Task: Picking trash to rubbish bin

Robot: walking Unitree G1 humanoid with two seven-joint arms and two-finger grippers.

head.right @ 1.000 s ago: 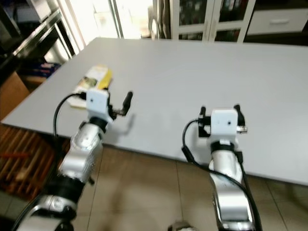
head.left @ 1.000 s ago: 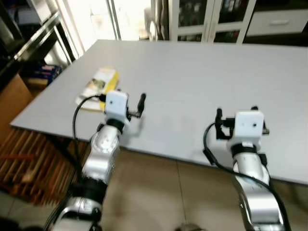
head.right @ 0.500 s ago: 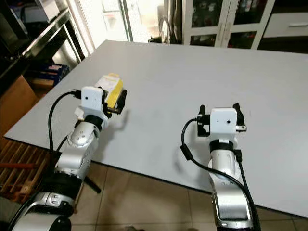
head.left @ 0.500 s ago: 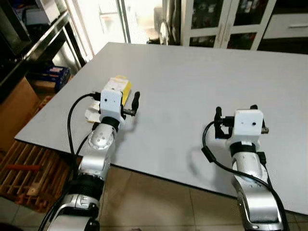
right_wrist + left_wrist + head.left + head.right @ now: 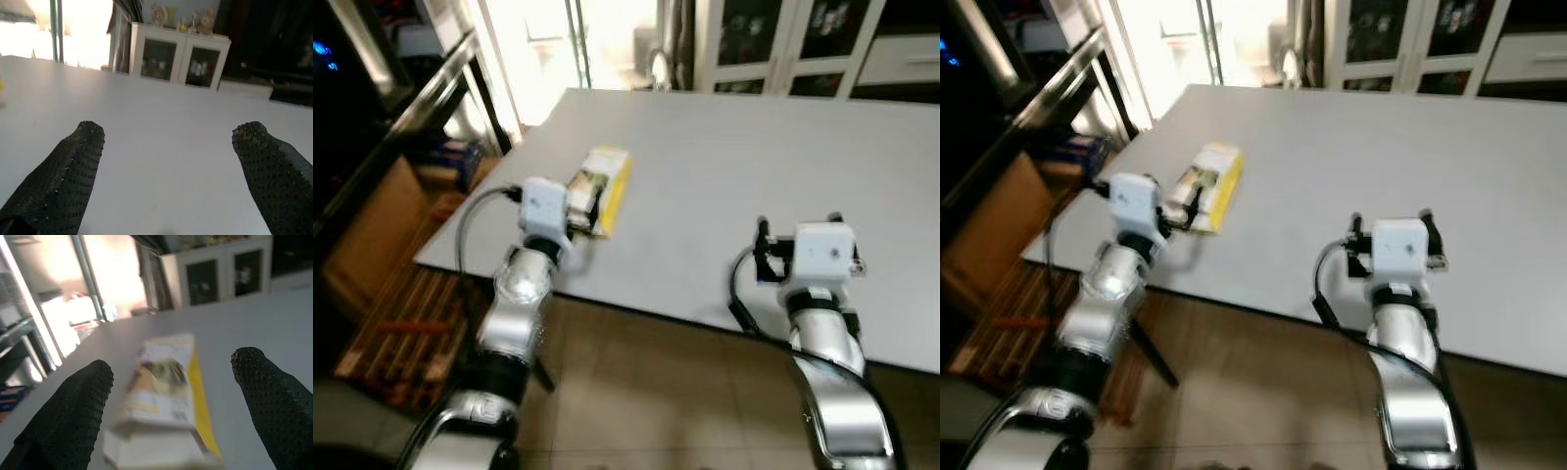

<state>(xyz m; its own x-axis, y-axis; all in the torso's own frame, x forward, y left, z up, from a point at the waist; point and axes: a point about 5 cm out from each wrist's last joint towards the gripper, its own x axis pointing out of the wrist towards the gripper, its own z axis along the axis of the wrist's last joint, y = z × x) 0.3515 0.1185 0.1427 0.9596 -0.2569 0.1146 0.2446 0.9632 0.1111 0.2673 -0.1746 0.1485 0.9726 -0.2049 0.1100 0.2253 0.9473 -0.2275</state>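
A yellow-and-white packet (image 5: pixel 598 182) is lying at ten o'clock on the grey table (image 5: pixel 724 166). The left gripper (image 5: pixel 171 396) is hovering at its near end, fingers spread. The right gripper (image 5: pixel 168 161) is hovering at four o'clock, fingers spread.

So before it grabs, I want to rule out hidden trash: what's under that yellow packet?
The yellow packet lies flat on the grey table, near its corner, ahead of the open left gripper. Its underside is covered, so anything beneath cannot be seen.

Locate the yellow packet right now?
The yellow packet lies on the grey table near its left corner, just ahead of the open left end effector.
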